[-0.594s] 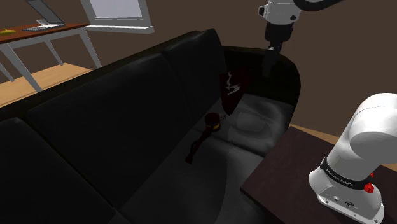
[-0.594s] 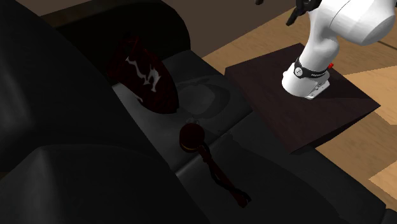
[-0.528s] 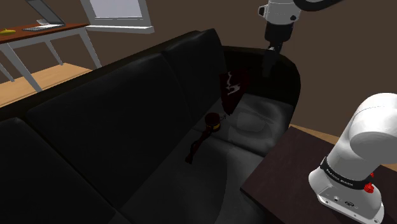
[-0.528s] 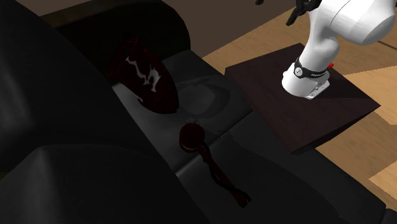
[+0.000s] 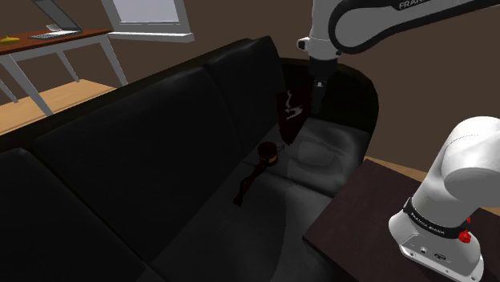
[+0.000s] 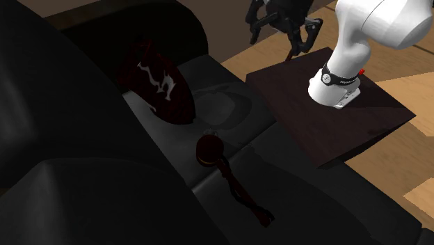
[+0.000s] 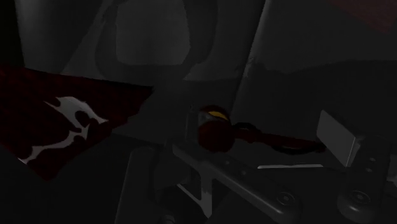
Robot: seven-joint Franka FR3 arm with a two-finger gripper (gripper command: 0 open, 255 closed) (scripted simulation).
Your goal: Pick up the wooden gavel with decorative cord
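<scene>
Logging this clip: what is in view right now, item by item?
gavel: 1, dark red, lying on the sofa seat
cushion: 1, dark red with white marks, against the sofa back
sofa: 1, black
table: 1, brown top, behind the sofa
laptop: 1, grey, on the table
banana: 1, yellow, on the table
stand: 1, dark brown, beside the sofa
arm: 1, white, on the stand
gripper: 1, black, open, above the sofa
</scene>
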